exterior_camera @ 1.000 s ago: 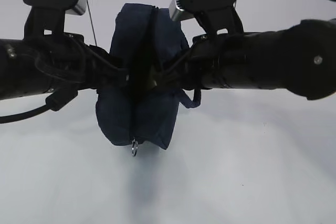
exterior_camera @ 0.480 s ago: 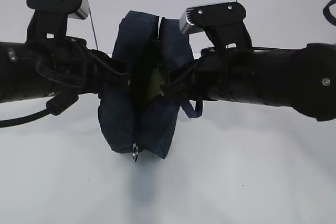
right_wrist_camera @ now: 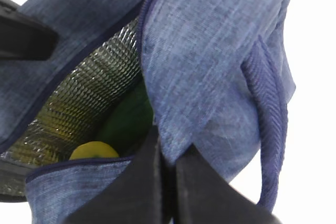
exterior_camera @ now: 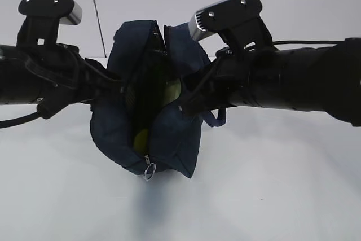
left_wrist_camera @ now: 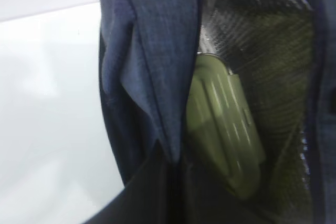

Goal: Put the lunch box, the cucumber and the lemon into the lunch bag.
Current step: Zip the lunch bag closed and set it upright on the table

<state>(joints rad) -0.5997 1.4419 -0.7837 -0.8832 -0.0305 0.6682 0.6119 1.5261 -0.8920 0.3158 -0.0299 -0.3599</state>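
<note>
Between the two black arms, in the middle of the white counter (exterior_camera: pixel 271 196), stands the lunch bag (exterior_camera: pixel 169 139), a dark navy fabric bag with its zipper open along the top and down the front. A metal ring pull (exterior_camera: pixel 149 169) hangs at the low end of the zipper, near the counter. The left gripper (left_wrist_camera: pixel 167 169) comes from the left side and its fingers are pressed together on the left edge of the bag opening, pinching the navy fabric. The right gripper (right_wrist_camera: pixel 167 174) comes from the right side and its fingers are also pressed together, pinching the right edge of the opening. Both edges are held apart, so the silver lining inside is visible in the wrist views. Inside the bag, the left wrist view shows the lunch box (left_wrist_camera: pixel 226 129) with its pale sage-green lid, lying tilted against the lining. From the right wrist, the cucumber (right_wrist_camera: pixel 128 121) appears as a dark green shape deep in the bag, and the yellow lemon (right_wrist_camera: pixel 93 151) sits just beside it, close to the front edge of the opening. In the exterior view a small yellow-green spot shows through the gap of the zipper, low in the bag. One loop handle (exterior_camera: pixel 213 118) hangs out on the right side of the bag, under the right arm.
</note>
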